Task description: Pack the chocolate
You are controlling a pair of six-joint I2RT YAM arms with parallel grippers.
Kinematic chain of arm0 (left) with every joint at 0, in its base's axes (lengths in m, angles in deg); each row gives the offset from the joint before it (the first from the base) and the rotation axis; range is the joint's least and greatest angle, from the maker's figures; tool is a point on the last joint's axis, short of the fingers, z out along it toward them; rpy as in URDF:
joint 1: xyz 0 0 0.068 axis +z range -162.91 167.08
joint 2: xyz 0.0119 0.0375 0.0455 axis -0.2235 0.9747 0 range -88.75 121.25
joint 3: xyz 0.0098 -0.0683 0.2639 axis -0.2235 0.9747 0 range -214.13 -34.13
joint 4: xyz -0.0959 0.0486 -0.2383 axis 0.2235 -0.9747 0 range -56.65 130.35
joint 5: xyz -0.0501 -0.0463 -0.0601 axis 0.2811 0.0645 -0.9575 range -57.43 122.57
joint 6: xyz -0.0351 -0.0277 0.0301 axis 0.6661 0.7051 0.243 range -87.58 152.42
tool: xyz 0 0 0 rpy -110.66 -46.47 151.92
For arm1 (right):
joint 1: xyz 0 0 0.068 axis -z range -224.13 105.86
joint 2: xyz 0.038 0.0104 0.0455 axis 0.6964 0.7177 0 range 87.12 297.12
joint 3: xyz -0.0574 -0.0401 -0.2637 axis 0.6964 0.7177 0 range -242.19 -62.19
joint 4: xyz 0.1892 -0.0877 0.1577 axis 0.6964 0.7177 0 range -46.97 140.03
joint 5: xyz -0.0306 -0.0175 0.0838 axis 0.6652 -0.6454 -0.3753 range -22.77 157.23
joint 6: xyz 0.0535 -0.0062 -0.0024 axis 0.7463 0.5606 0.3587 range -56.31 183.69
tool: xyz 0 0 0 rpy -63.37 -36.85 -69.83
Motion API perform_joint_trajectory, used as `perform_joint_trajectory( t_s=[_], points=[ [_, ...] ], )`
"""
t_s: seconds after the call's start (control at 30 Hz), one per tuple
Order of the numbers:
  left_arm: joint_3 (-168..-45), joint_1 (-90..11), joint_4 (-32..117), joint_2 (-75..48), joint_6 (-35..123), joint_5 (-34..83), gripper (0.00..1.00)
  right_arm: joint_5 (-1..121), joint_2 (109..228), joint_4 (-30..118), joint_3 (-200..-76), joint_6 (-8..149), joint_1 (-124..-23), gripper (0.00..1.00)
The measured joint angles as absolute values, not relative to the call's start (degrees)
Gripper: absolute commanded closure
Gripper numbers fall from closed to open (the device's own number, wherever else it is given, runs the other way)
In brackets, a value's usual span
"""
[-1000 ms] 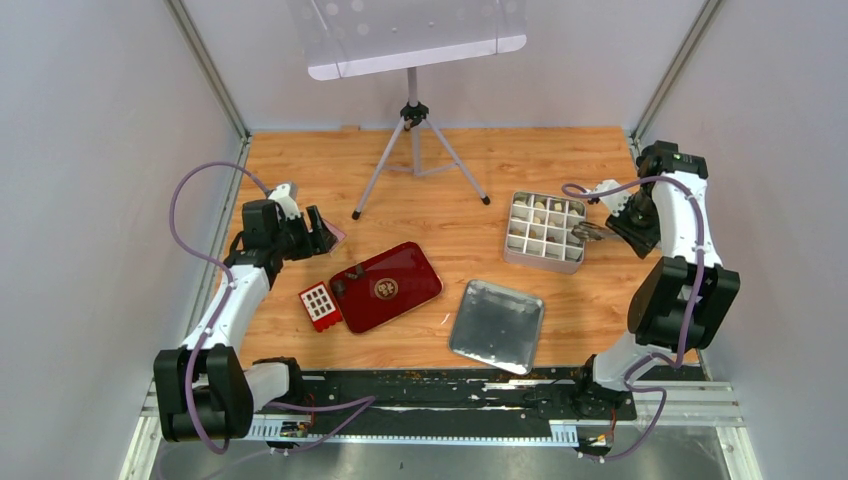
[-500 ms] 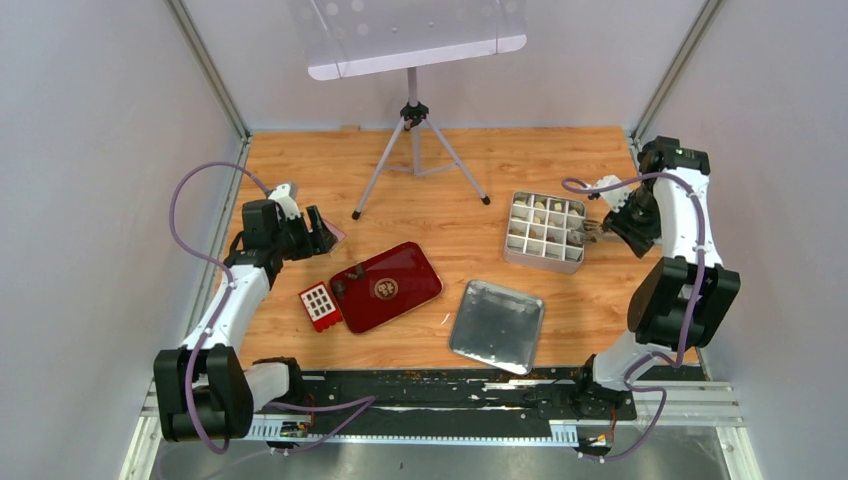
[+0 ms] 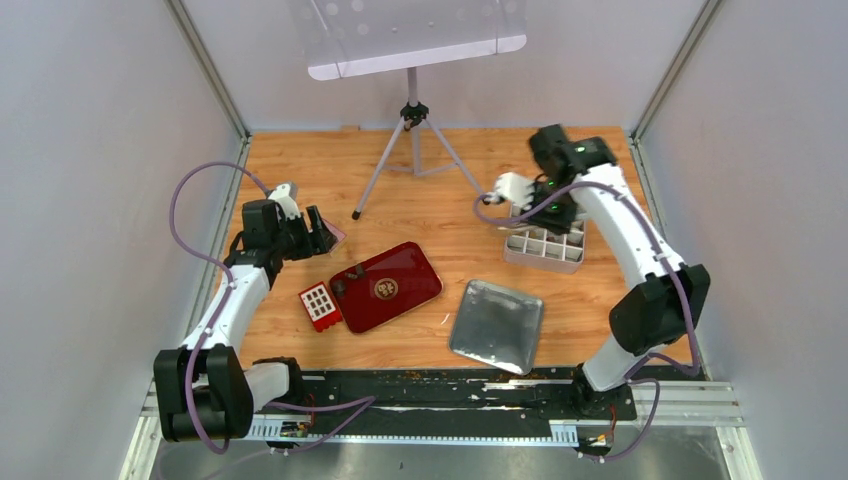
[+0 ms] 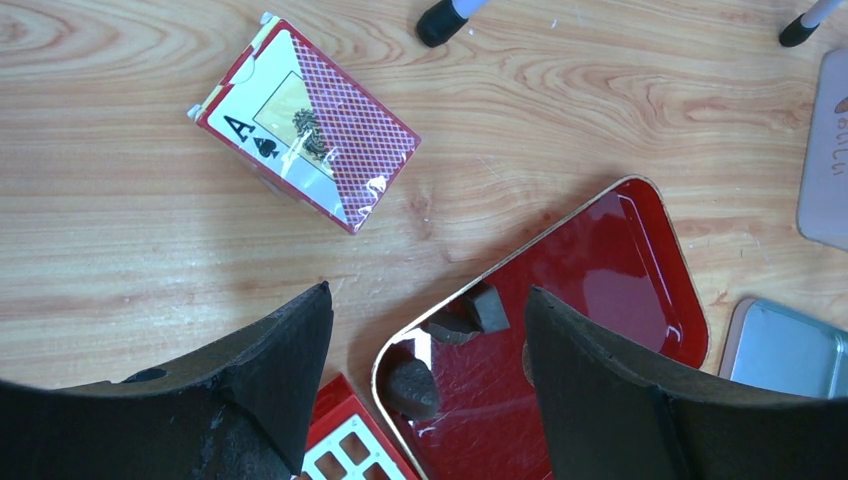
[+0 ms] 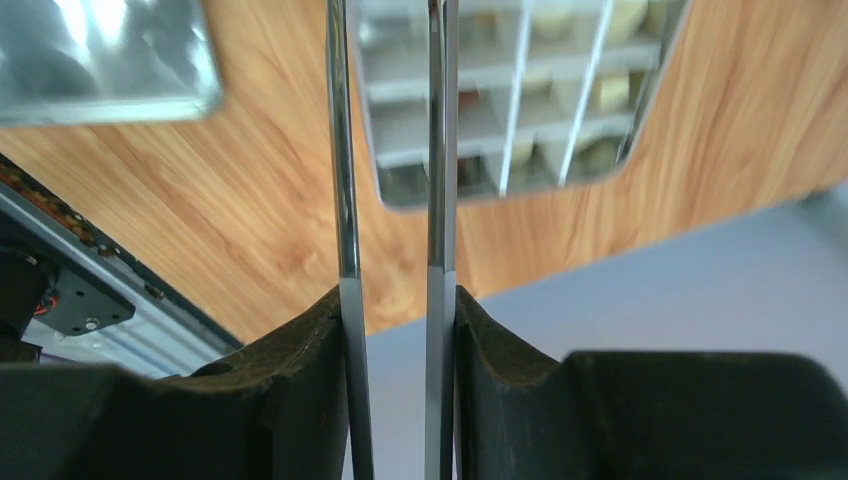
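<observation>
Three dark brown chocolates (image 4: 490, 307) (image 4: 412, 385) lie on the corner of a red tin lid (image 4: 600, 270) (image 3: 385, 285). My left gripper (image 4: 428, 295) (image 3: 325, 232) is open and empty above that corner. A silver tin with a grid of compartments (image 3: 545, 250) (image 5: 400, 190) holds several cream chocolates (image 5: 610, 90). My right gripper (image 5: 398, 300) (image 3: 552, 208) hangs over this tin. It is shut on metal tongs (image 5: 437, 150), whose two blades reach left across the tin. The tong tips are out of view.
A small red box with a white grid (image 3: 319, 305) (image 4: 345, 455) lies by the red lid. A playing card pack (image 4: 305, 125) lies beyond my left gripper. A silver lid (image 3: 497, 325) (image 5: 100, 50) sits near the front. A tripod (image 3: 413, 140) stands at the back.
My right arm has swung from the right side of the compartment tin to above its far side, carrying the tongs. The left arm has not moved.
</observation>
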State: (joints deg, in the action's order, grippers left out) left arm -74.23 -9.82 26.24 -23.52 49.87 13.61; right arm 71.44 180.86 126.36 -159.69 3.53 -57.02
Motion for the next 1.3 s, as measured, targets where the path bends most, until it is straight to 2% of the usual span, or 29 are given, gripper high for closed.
perform_joint_trajectory(
  t_s=[0.23, 0.5, 0.9, 1.3],
  points=[
    [-74.23, -9.82, 25.15, -24.16, 49.22, 14.07, 0.22, 69.56, 187.43, 123.23, -162.4, 6.33, -77.83, 0.75],
    [-74.43, -9.67, 24.56, -25.99, 48.76, 14.71, 0.21, 69.04, 202.38, 116.43, -174.94, 6.39, -88.8, 0.65],
    [-78.05, -8.31, 22.72, -26.28, 48.52, 15.16, 0.21, 66.04, 212.59, 111.76, -183.71, 5.02, -93.78, 0.58],
    [-78.05, -8.31, 22.37, -26.23, 48.54, 15.12, 0.21, 63.05, 213.58, 112.02, -184.3, 2.44, -94.74, 0.57]
  ],
)
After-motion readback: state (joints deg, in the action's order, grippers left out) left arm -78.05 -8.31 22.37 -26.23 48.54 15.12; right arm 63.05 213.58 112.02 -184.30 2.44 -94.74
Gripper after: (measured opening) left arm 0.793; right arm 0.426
